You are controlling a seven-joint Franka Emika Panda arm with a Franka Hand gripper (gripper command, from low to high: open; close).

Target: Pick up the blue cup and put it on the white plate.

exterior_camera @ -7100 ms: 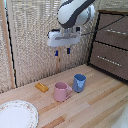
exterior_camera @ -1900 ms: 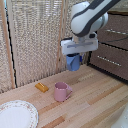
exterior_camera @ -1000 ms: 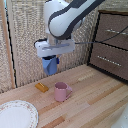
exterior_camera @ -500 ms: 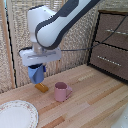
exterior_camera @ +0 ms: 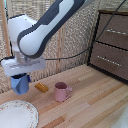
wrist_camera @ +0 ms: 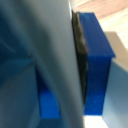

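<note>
- Half a second has carried me a long way: against the frame just before, my arm has swung further toward the exterior view's left and dropped lower, and the blue cup (exterior_camera: 20,84) has come with it.
- The cup is now hanging in the air, clear of the bench (exterior_camera: 95,102), above and just beyond the far edge of the white plate (exterior_camera: 16,114).
- The pink mug (exterior_camera: 62,91) and the small orange block (exterior_camera: 41,87) sit where they were, off to the exterior view's right of my load.
- For the task, I judge the carry nearly done; what's left is a short shift over the plate's middle, a descent and a release.
- My claw (exterior_camera: 21,77) is clenched on the cup, gripping at its rim; the jaws stand only as far apart as the cup's wall.
- The wrist view backs that up: a blue wall (wrist_camera: 95,60) pressed against a dark finger pad (wrist_camera: 80,55), everything else a close blur.
- Nothing else touches the claw that I can see.
</note>
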